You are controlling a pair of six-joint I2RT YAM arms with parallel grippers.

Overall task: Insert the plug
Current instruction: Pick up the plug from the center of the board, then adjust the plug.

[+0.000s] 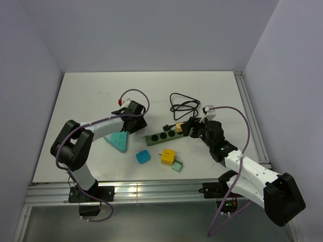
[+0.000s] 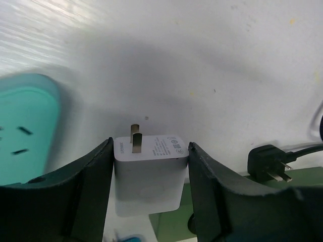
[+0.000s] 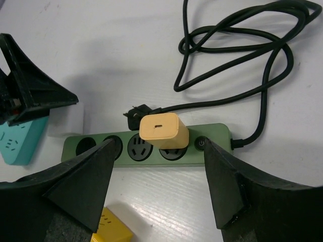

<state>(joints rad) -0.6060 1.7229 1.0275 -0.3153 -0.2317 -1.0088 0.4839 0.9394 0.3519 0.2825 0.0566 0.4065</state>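
**White charger pinched at its flanks, sockets waiting just beside it**

Nearest the arm bases, past the aluminium rail (image 1: 151, 191), three loose adapters lie close together: blue (image 1: 143, 157), yellow (image 1: 168, 156) and pale green (image 1: 177, 166).

Behind them, the left gripper (image 2: 150, 146) has its fingers pressed against the two flat sides of the white charger (image 2: 150, 174), grasping it. The charger's two flat pins point up. It sits at the table surface between the teal triangular socket block (image 1: 119, 141) and the end of the green power strip (image 1: 162, 135). Whether it has left the surface cannot be told.

The charger is probably light and rigid, with smooth plastic that could slip or twist in the pads. The flanks, well back from the pins, are the sound place to hold it.

The right gripper (image 3: 157, 146) is released, its jaws spread wide to either side of the strip. A yellow charger (image 3: 162, 130) fills one socket, and the sockets beside it look free.

Farther off, the strip's black cord (image 1: 182, 106) lies in loose loops. Its plug (image 2: 267, 161) rests near the strip.

The table (image 1: 86, 101) is matte white and flat, closed in by plain pale walls.
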